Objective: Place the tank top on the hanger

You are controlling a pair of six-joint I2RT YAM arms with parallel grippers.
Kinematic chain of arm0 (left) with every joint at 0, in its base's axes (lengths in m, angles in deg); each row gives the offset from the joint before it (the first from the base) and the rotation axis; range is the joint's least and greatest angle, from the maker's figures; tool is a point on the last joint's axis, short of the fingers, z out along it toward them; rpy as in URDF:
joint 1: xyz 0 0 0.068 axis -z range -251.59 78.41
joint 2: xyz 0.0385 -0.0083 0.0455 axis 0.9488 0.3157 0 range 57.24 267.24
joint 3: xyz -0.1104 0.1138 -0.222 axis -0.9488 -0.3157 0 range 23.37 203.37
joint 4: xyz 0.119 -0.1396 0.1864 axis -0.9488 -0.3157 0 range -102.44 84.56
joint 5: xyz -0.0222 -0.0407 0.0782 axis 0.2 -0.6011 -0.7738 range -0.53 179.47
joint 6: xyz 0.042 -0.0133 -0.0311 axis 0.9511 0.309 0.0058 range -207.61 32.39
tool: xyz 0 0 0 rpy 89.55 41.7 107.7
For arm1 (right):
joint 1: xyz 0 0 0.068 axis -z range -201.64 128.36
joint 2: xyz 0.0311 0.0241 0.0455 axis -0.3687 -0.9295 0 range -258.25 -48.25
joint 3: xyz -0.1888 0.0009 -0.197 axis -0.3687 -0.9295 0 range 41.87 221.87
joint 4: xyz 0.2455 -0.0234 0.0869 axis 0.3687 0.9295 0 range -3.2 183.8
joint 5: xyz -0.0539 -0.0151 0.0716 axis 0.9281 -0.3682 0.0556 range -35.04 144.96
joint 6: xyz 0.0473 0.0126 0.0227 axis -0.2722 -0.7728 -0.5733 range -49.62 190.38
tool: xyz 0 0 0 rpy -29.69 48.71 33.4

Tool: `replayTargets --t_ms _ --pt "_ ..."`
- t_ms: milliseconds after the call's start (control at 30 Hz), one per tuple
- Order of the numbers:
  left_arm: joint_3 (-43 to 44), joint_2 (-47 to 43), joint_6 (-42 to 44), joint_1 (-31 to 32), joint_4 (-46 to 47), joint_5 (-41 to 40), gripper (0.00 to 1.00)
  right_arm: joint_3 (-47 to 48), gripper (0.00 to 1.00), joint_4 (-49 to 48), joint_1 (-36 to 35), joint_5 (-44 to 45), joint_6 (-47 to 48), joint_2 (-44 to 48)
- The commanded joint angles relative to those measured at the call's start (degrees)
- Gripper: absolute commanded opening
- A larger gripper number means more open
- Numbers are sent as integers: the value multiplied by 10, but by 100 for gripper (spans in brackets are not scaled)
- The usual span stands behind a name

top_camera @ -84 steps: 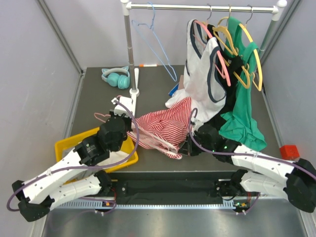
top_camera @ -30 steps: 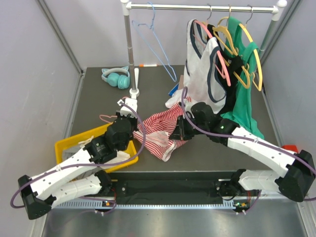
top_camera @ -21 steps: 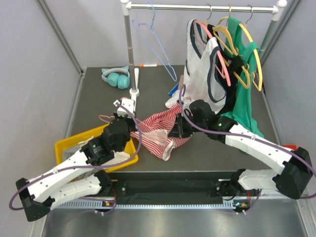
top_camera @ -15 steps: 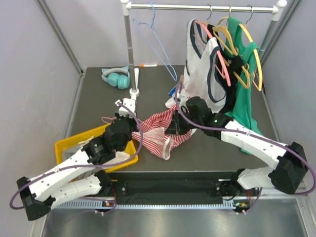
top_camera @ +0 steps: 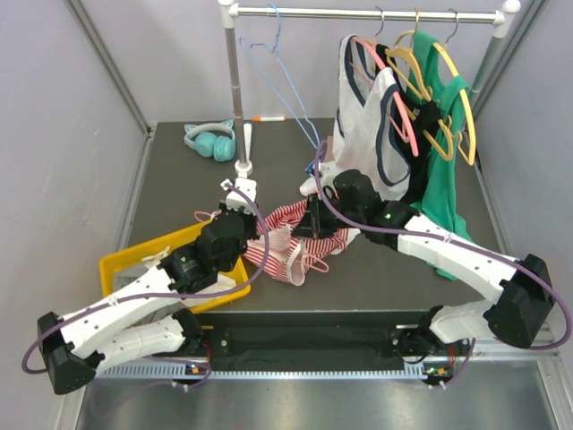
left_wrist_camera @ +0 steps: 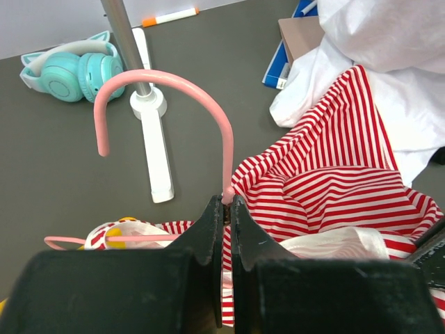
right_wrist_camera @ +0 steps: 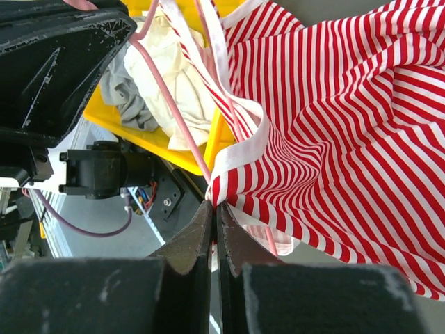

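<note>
The red and white striped tank top [top_camera: 295, 235] hangs bunched between my two grippers above the table; it also shows in the left wrist view [left_wrist_camera: 327, 181] and the right wrist view [right_wrist_camera: 334, 118]. My left gripper [left_wrist_camera: 227, 202] is shut on the neck of the salmon-pink hanger [left_wrist_camera: 170, 80], just below its hook. The hanger's thin arms [right_wrist_camera: 170, 104] run inside the top. My right gripper [right_wrist_camera: 214, 205] is shut on the top's white-trimmed edge and holds it lifted; in the top view it [top_camera: 304, 222] sits right of the left gripper [top_camera: 240, 202].
A yellow bin [top_camera: 121, 267] with cloth sits at the left front. The rack post and white base [top_camera: 243, 152] stand behind, with teal headphones [top_camera: 210, 141] and an orange marker [top_camera: 269, 117]. A white top with navy trim [top_camera: 372, 134] and green garment [top_camera: 439, 193] hang at the right; a light blue hanger [top_camera: 286, 90] hangs on the rail.
My right gripper has carried the top's edge up and left, from near the front edge toward the table's middle. My left gripper has shifted a little right with the hanger. The top is more bunched.
</note>
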Motion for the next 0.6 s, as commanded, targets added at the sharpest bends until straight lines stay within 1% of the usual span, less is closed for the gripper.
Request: replayTargets --t_ms 0,33,100,133,167,200,233,300,433,567 --pt "12 0 -5 1 54 20 0 37 0 -37 -11 0 0 -13" --pt "13 0 -4 1 54 22 0 36 3 -37 -11 0 1 -13" --pt "14 0 -2 1 53 23 0 35 13 -33 -11 3 6 -11" --pt "13 -2 -2 1 53 21 0 37 32 -30 -12 5 11 -6" --pt "10 -8 -4 1 53 15 0 37 44 -23 -12 6 15 -2" --pt "8 -12 -6 0 55 15 0 38 53 -21 -12 6 25 2" --pt "6 -15 -5 0 56 18 0 39 69 -17 -12 9 28 12" --pt "7 -22 -8 0 50 29 0 41 84 1 -12 13 42 22" --pt "14 -22 -13 0 31 40 0 47 94 46 -12 42 68 61" --pt "15 -27 -16 0 25 44 0 34 94 82 -12 63 108 101"
